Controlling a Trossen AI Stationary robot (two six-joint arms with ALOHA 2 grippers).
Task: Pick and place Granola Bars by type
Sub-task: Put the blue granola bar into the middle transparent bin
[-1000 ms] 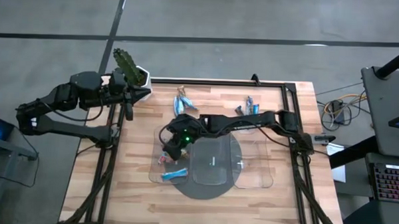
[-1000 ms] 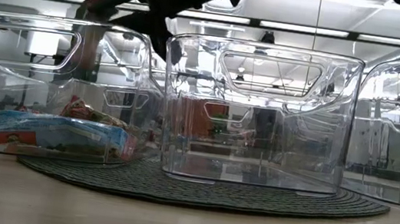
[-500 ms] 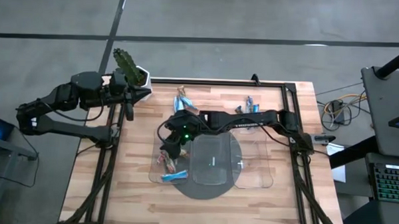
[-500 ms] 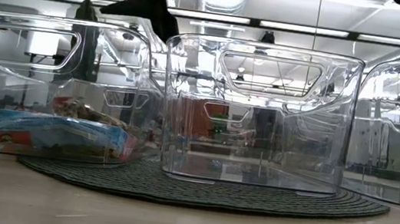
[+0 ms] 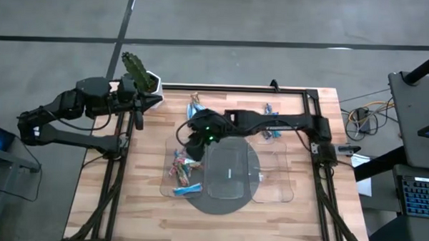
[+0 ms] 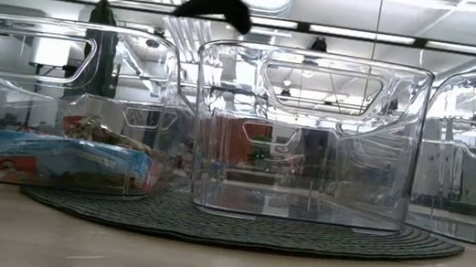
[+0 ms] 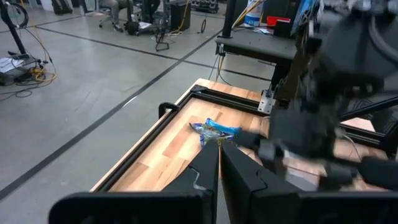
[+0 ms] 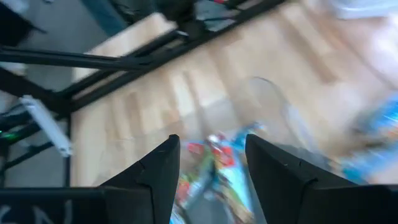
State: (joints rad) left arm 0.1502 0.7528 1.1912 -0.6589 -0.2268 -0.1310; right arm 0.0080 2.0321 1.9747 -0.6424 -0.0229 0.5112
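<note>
Robotics lab, bare concrete floor [image 5: 275, 19], floor cables [image 7: 25, 74], equipment benches [image 7: 261, 46]

Grey concrete floor [image 5: 225, 17] with dark seam lines around wooden table [image 5: 143, 204]. Potted plant [image 5: 139, 71] at table's far left corner. Ceiling strip lights [image 6: 343, 32] overhead.

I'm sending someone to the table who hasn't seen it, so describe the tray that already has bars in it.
On the wooden table three clear trays sit in a row over a dark round mat. The one you want is the left tray, under the right gripper. It alone holds bars, blue and red-pink; the other two look empty.
</note>
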